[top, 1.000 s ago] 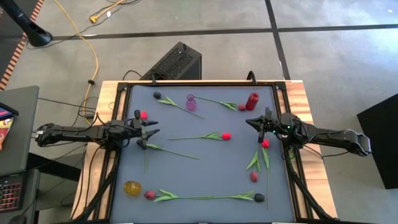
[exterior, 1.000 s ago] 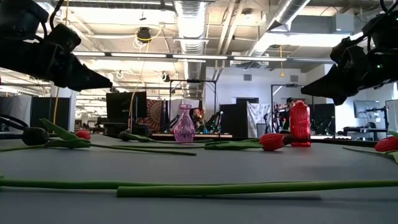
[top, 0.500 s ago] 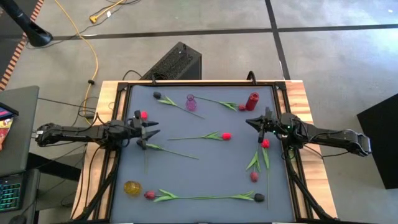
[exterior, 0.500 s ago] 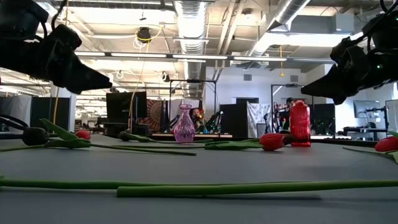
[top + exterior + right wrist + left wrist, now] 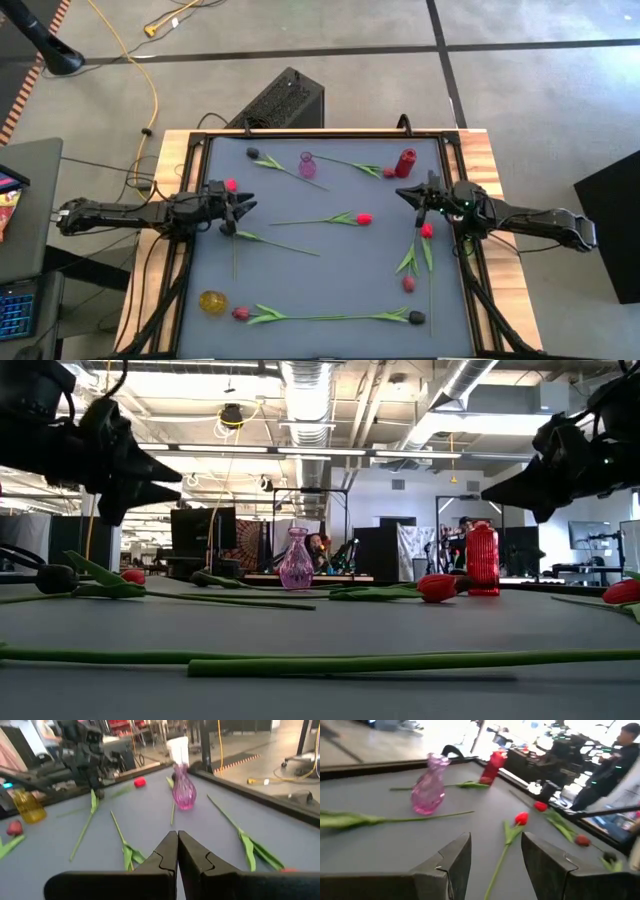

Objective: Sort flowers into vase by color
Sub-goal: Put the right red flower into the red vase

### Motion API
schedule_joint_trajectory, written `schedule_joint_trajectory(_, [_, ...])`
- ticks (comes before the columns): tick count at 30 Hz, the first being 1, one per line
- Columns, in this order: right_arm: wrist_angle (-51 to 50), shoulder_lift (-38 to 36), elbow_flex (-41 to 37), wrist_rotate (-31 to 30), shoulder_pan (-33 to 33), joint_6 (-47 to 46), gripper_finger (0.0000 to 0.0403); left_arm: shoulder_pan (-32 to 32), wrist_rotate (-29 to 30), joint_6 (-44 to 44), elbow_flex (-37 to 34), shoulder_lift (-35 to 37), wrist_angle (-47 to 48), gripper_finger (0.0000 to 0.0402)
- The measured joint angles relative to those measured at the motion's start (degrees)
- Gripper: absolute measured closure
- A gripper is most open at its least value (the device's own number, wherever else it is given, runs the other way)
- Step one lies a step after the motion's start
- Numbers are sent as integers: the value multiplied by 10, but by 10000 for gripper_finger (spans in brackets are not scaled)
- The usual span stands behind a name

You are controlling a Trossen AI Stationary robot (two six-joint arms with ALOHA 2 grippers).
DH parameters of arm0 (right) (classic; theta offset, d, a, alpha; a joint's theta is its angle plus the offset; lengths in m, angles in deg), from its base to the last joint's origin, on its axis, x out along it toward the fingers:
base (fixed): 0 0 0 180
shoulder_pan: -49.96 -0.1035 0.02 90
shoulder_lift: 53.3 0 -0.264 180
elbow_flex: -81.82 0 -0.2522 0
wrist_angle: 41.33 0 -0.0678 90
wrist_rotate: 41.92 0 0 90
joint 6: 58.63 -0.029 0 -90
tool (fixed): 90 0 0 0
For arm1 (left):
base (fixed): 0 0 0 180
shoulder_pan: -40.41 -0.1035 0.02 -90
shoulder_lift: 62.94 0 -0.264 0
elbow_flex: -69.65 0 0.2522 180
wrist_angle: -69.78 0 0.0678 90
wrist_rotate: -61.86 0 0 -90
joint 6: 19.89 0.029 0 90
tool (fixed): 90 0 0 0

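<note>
Tulips lie flat and scattered on the grey mat (image 5: 330,280): a red one (image 5: 363,218) mid-table, a dark one (image 5: 228,232) and a red head (image 5: 231,185) near my left gripper, and a red one (image 5: 427,231) by my right gripper. Others lie along the near edge (image 5: 330,317). A pink vase (image 5: 307,166), a red vase (image 5: 405,162) and a yellow vase (image 5: 212,301) stand upright. My left gripper (image 5: 244,206) hovers open at the mat's left side, pointing level toward the right. My right gripper (image 5: 402,195) hovers shut at the right side, pointing left.
The mat has a raised black frame (image 5: 300,132) round it, with wooden margins outside. Between the two grippers, the mat's middle holds only the red tulip. A black box (image 5: 285,98) stands on the floor beyond the far edge.
My left gripper has rolled about the line along which it points, staying in place: its two fingers, earlier spread side by side over the mat, now stand tilted, one somewhat higher than the other. No flower has moved.
</note>
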Motion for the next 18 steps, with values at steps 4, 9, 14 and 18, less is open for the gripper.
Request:
schedule_joint_trajectory(4, [-14,2,23,11,0,-3,365,0,-3,54,25,-1,-5,239])
schedule_joint_trajectory(9, [-99,41,92,11,0,-31,365,0,11,137,63,-21,-4,239])
schedule_joint_trajectory(14, [-213,114,199,14,-2,-74,358,0,10,208,120,-76,-4,239])
schedule_joint_trajectory(18, [-315,187,293,19,-22,-114,343,0,6,265,183,-131,7,239])
